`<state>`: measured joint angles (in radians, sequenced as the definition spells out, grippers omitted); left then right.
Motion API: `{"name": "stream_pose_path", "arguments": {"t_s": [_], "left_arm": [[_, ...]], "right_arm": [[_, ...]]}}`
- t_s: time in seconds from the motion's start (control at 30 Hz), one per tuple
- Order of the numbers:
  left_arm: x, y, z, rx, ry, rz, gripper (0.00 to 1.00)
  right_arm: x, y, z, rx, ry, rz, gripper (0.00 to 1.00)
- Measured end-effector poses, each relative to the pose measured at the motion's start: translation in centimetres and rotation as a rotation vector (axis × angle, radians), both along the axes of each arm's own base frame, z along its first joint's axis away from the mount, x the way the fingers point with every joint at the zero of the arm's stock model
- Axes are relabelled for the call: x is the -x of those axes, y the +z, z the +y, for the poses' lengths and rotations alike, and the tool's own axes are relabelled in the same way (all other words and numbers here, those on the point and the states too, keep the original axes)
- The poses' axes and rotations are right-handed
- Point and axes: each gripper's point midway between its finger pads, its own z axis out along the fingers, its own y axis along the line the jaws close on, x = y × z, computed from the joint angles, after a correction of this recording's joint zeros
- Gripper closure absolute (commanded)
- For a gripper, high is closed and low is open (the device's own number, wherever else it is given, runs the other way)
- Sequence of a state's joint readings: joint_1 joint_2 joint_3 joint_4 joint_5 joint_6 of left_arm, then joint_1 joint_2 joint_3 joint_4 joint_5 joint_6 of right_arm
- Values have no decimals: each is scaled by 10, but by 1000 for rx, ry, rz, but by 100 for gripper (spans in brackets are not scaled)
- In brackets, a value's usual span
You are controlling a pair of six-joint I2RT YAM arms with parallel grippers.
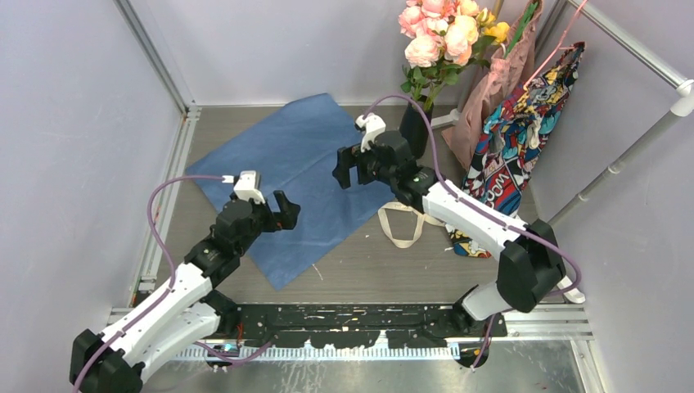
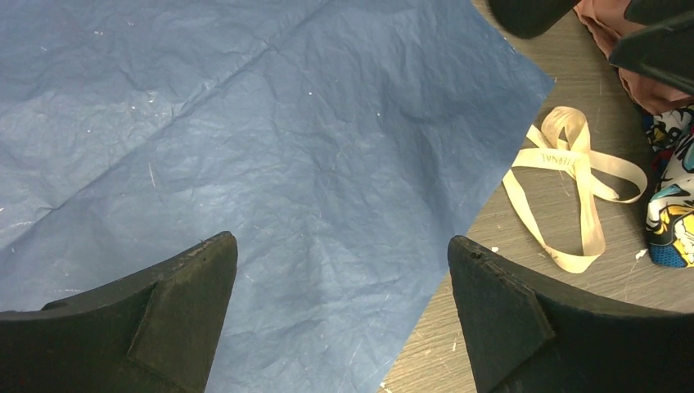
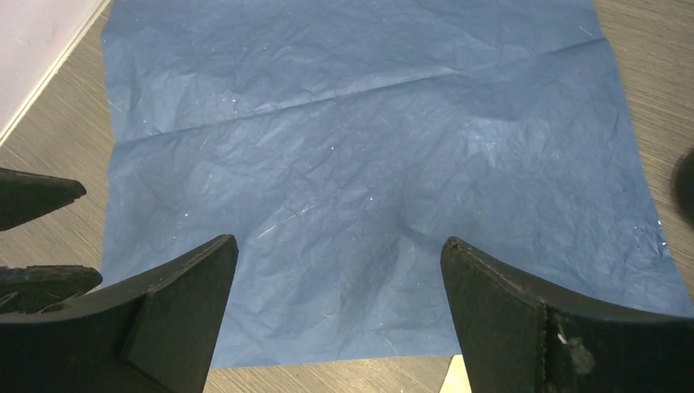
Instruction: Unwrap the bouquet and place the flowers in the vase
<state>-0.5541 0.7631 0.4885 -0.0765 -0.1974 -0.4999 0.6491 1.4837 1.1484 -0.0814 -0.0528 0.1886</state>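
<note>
Left end effector (image 2: 342, 246) and right end effector (image 3: 340, 244) hang released over creased blue paper (image 1: 303, 155); flowers (image 1: 438, 33) fill vase (image 1: 413, 127).

Both arms (image 1: 176, 295) are white and black, with purple cables (image 1: 188, 178).

From above, I could see only the upper part of the vase (image 1: 416, 123); the right arm (image 1: 466, 213) covered its base. The picture's top edge cut off the flowers (image 1: 438, 37). The print on the ribbon (image 2: 566, 160) was only partly readable.
</note>
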Motion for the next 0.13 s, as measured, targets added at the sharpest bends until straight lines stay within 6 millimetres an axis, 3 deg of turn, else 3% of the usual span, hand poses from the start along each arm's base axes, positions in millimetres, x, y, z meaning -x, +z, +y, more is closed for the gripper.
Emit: {"name": "stream_pose_path", "arguments": {"t_s": [0.13], "left_arm": [[2,1,-1,17,-4,0,0]], "right_arm": [[12,3,-1,-3,-9,-13,0]]}}
